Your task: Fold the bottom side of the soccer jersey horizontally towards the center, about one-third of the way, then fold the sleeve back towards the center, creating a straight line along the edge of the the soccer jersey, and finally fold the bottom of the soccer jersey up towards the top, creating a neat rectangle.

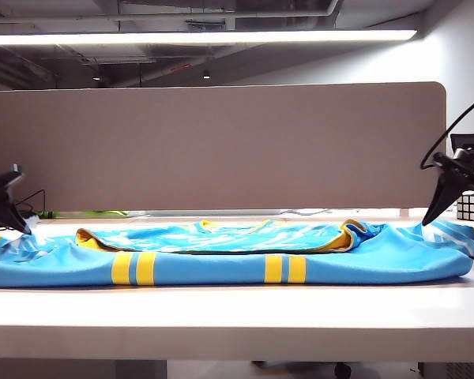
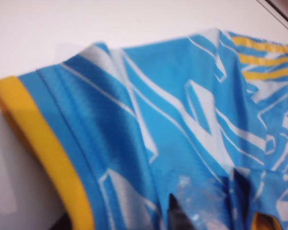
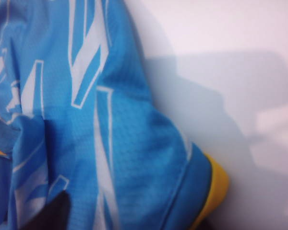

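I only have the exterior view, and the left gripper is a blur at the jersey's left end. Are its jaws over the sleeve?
Observer: Yes. The left wrist view shows the left gripper with its jaws apart over the soccer jersey, on the sleeve's white-streaked fabric, inward of the left yellow cuff.
Operator: And the right end?
Observer: The right wrist view shows only one dark finger of the right gripper, over the other sleeve.
Operator: Where is that cuff?
Observer: The right yellow cuff lies on the white table, away from that finger.
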Controlling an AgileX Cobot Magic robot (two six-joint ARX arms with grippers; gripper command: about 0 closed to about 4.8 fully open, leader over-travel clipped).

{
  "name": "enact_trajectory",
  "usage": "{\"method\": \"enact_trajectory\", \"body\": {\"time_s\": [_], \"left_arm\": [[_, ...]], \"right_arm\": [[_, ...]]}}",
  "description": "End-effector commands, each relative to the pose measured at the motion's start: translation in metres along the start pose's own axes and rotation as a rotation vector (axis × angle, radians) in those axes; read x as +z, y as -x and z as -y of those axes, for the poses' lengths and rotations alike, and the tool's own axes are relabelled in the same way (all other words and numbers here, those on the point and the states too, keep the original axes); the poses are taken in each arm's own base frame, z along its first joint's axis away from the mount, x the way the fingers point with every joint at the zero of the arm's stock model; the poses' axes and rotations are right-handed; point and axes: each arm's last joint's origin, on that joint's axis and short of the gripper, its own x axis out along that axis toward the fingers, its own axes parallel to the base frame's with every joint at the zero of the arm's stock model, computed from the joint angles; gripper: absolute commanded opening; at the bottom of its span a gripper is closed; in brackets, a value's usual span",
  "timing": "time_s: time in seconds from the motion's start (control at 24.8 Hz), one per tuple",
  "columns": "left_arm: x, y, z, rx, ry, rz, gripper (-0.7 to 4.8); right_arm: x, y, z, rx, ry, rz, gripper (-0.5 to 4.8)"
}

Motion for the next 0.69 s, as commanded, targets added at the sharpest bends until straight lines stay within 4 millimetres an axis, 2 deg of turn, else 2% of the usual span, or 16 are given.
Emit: {"method": "enact_trajectory", "body": {"time_s": [0.04,0.12,0.2,0.32,0.52,0.69], "left_arm": [[-0.017,-0.007,-0.002,0.019,0.047,-0.092,1.28],[-0.016,-0.008,0.000,0.008,0.031,-0.080,0.48],[-0.013,-0.008,0.002,-0.001,0.008,-0.056,-0.06],[-0.008,-0.008,0.003,-0.022,-0.022,-0.008,-0.05],[0.004,-0.002,0.012,-0.100,-0.067,0.060,-0.05],[0.013,0.008,0.035,-0.185,-0.126,0.097,-0.05]], "right_arm": [[-0.011,-0.010,0.001,-0.045,-0.032,-0.068,2.35],[-0.011,-0.010,0.001,-0.047,-0.030,-0.067,1.91],[-0.011,-0.010,0.000,-0.055,-0.021,-0.059,1.32],[-0.008,-0.009,0.000,-0.052,-0.004,-0.038,0.38],[0.000,0.006,-0.005,-0.042,0.016,0.023,0.08],[0.006,0.019,-0.023,0.013,0.063,0.065,0.08]]}}
